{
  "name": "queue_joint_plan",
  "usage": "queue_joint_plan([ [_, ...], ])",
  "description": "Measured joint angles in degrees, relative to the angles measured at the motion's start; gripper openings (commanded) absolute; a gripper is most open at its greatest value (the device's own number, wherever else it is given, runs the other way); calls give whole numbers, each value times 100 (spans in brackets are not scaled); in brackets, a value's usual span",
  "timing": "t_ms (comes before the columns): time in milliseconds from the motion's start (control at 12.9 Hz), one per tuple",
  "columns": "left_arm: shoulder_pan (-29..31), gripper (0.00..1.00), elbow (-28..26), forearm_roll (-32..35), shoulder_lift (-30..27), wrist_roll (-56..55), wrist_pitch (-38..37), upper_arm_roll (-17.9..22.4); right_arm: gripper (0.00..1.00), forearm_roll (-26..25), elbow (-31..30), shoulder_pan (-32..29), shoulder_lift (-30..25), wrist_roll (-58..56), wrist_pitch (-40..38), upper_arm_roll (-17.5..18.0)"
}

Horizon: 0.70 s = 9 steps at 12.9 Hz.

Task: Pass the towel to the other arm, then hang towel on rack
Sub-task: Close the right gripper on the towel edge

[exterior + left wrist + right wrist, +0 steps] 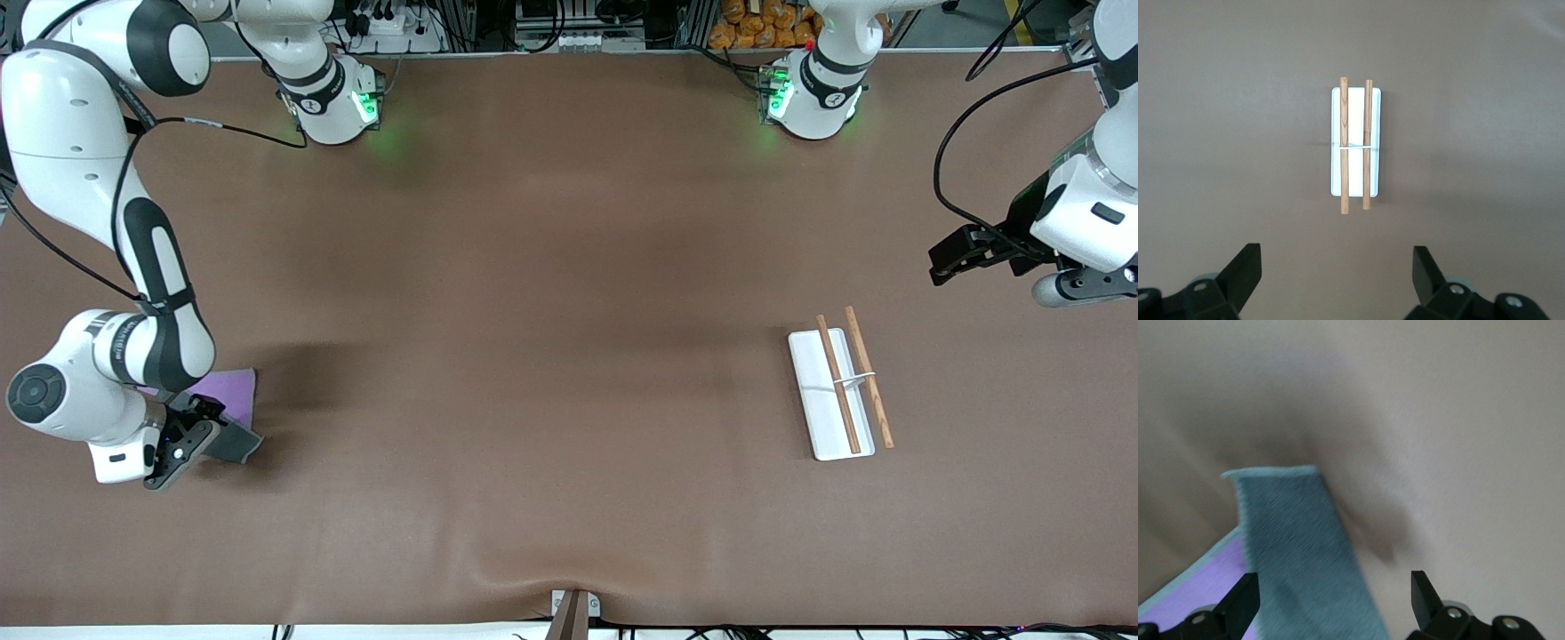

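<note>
Brown cloth covers the whole table (551, 356), and the towel (233, 391) lies flat at my right arm's end with one grey edge folded over, so I bend that arm low and bring my right pincer (182, 449) over this fold, fingers open and holding nothing. My left pincer (965, 253) waits open in the air at the left arm's end, looking down on the rack (836, 391), which stands well apart from the towel.

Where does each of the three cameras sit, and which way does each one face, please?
Front view: high across the table, facing both arms' bases; shows the towel, the rack, right gripper, left gripper.
Left wrist view: looks down past its open fingers at the rack, shared with the front view.
Right wrist view: looks down past its open fingers at the towel's folded-over grey face, shared likewise.
</note>
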Motion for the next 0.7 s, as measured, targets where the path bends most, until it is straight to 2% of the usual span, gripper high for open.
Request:
queue_joint_plan([
  [311,0,100,-12,0,2,0,0,0,100,455,16,1,185,-57,69,17],
  [700,0,100,-29,0,3,0,0,0,100,557,126,16,184,-58,-242,45],
])
